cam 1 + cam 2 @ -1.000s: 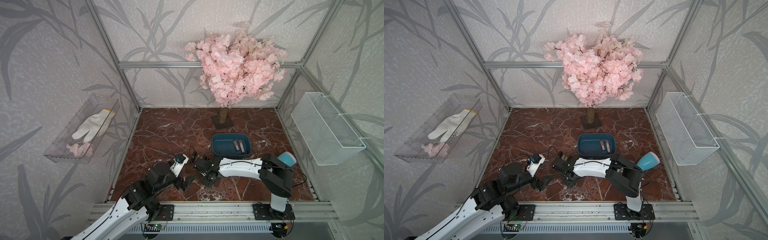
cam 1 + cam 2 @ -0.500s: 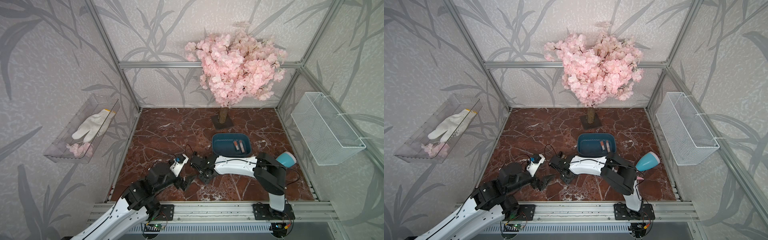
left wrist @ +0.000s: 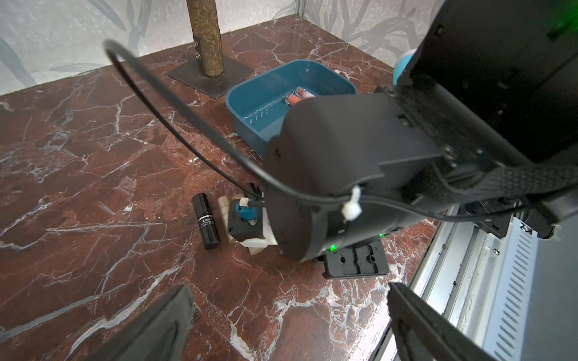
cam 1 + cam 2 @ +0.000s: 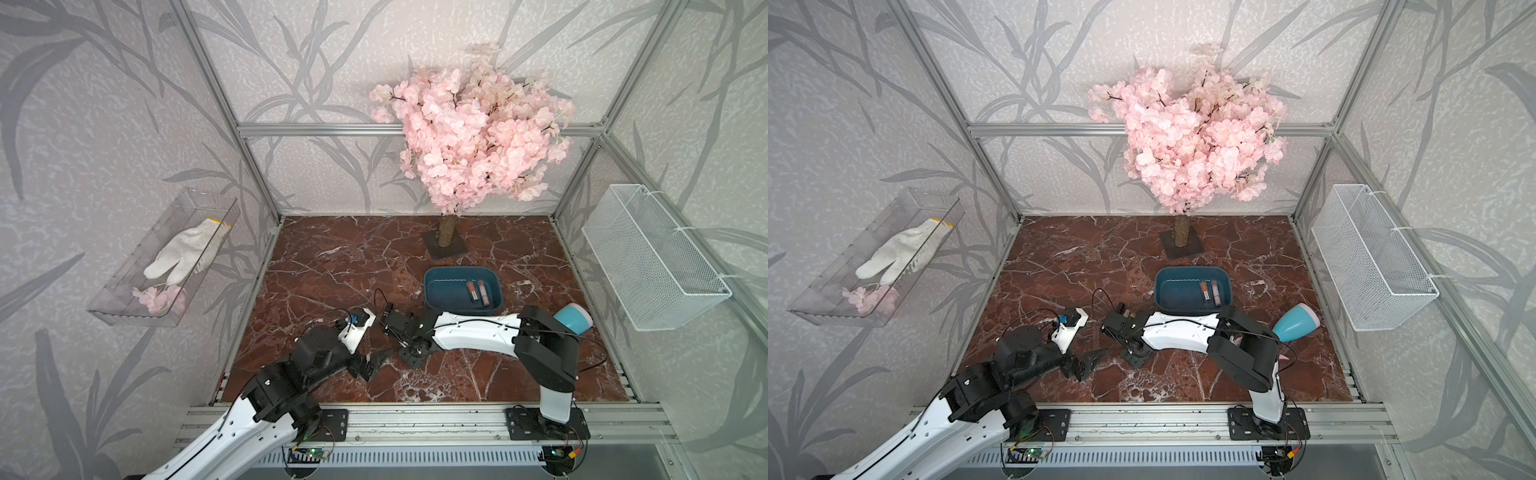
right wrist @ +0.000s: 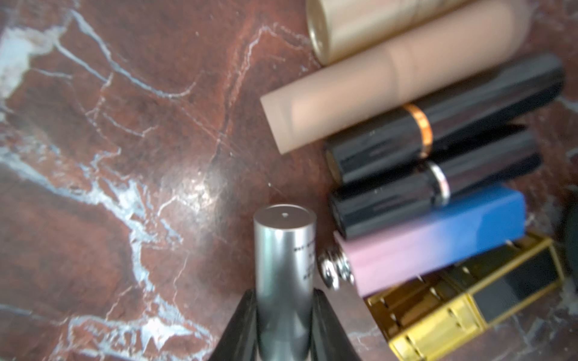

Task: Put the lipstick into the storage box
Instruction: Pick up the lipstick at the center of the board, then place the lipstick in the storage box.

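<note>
Two lipsticks [image 4: 477, 290] lie in the storage box [image 4: 444, 291]; the right pincer [image 5: 283, 300] is closed on a silver lipstick [image 5: 283, 250], seemingly just above the tabletop [image 5: 125, 156], beside a row of other tubes [image 5: 406, 93]; the left pincer [image 3: 287, 300] gapes wide, holding nothing.

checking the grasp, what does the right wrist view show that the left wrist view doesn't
Only right wrist: the right tool shut on a silver lipstick, and a pink-to-blue lipstick beside it. Only left wrist: the storage box with two lipsticks inside, the tree trunk, the open left tool. Both: the red marble table with loose lipsticks lying on it.
</note>
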### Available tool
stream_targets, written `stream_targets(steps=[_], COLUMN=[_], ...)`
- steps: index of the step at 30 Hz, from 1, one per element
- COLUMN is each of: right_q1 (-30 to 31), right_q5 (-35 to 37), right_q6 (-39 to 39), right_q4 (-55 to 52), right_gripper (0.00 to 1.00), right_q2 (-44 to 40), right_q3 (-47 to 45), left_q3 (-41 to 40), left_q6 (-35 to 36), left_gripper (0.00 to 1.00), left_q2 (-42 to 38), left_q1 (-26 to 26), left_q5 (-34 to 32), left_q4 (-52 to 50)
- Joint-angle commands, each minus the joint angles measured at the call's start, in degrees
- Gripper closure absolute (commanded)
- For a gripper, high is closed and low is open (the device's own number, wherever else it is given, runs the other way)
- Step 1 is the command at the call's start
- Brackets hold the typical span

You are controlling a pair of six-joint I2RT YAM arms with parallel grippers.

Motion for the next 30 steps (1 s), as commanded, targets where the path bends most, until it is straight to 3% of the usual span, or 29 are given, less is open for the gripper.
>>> stream_targets(steps=[1,10,17,30], right_q1=[-0.64,-5.10,-12.37,-22.10], right_q5=[-2.23,-8.85,-8.34,-8.97], right_q6=[0.47,2.30,3.33,1.28], right_q4=[1.91,5.55,5.90,1.30], right_gripper=[0.77,0.77,0.77,0.77], right_q2=[-5.31,-16.79,-23.23,-24.56], right_q3=[-0.79,-3.39,-3.92,-0.18], left_q3=[0.10,4.97,9.77,18.03], left_q6=[1.14,4.05,7.56,13.30], left_gripper=[0.00,0.00,0.00,0.00], left_q2=[-1.83,0.90,11.28,27.87], left_q1=[-0.23,-0.24,-0.24,-0.27], left_q5=[-1.55,-0.18,2.58,5.93], left_q4=[-0.05,0.49,5.13,11.32])
